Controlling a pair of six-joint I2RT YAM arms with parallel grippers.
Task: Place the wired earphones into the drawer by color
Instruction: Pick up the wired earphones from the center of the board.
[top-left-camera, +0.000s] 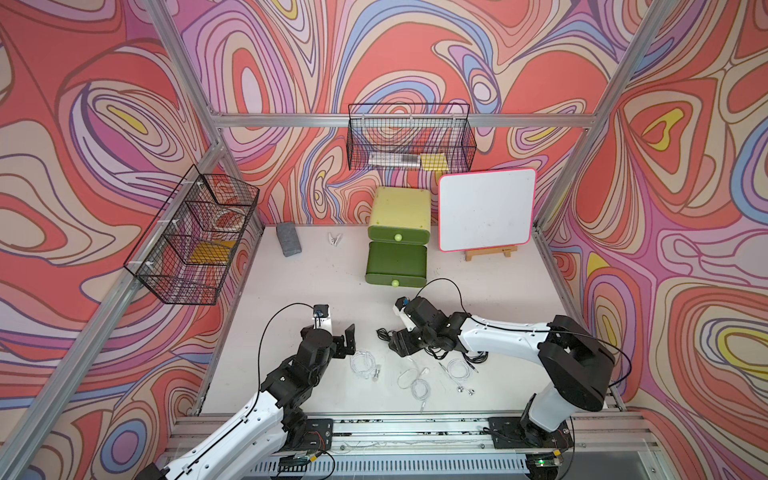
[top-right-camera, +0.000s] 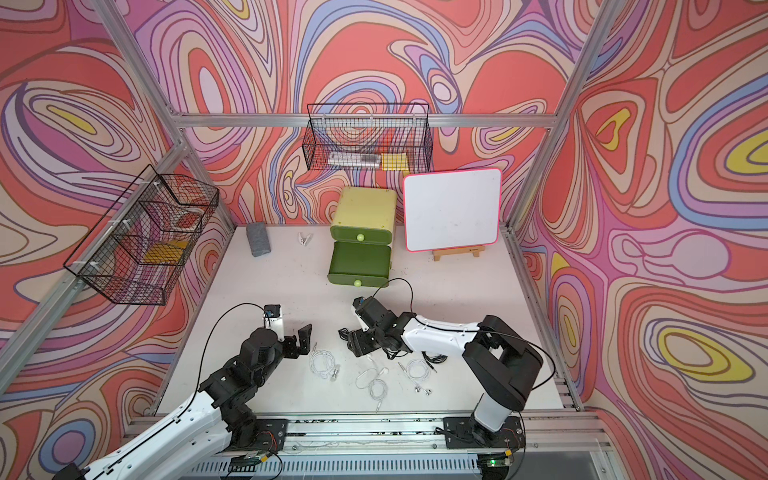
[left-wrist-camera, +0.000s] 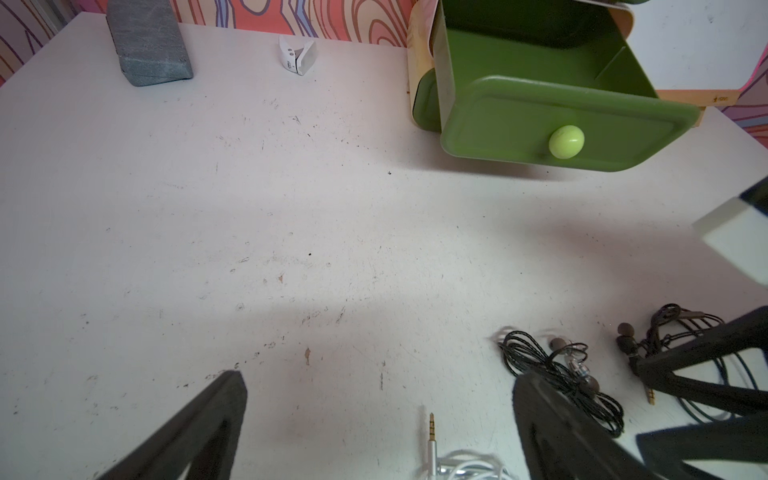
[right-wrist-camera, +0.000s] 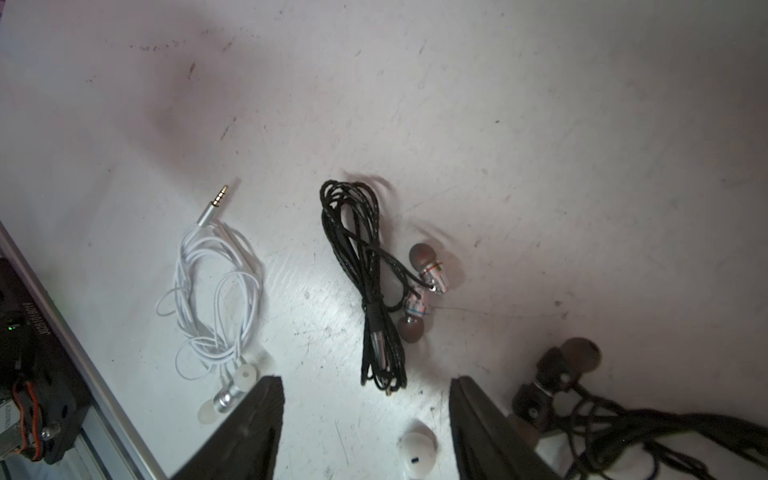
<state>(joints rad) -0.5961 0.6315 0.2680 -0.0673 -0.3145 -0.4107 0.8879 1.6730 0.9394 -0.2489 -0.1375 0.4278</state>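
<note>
The drawer (top-left-camera: 397, 266) stands pulled out at the far side. Right gripper (right-wrist-camera: 363, 380), fingers apart, has one end of the black earphones (right-wrist-camera: 370, 270) between its tips; left gripper (left-wrist-camera: 380, 374), spread wide, hangs over a white set (left-wrist-camera: 478, 467). Only top views show two more white sets (top-left-camera: 415, 384)

The left gripper (left-wrist-camera: 379, 376) hangs over the scuffed white worktop (left-wrist-camera: 291, 228), jaws spread wide with nothing between them. Just beside one of its fingers (left-wrist-camera: 557, 428) lies a coiled black earphone set (left-wrist-camera: 528, 349). A white earphone set (left-wrist-camera: 461, 469) lies under the gripper, its plug aimed at the back edge. The right gripper (left-wrist-camera: 640, 403) stands with jaws parted, and the cable and plug of the same black earphone set (left-wrist-camera: 669, 320) lie between them. Along the back edge are a grey block (left-wrist-camera: 149, 45) in the corner, a white clip (left-wrist-camera: 297, 56) and the drawer cabinet (left-wrist-camera: 417, 62). Its dark-green drawer (left-wrist-camera: 519, 112) is pulled out, and the light-green knob (left-wrist-camera: 566, 142) faces the grippers.
</note>
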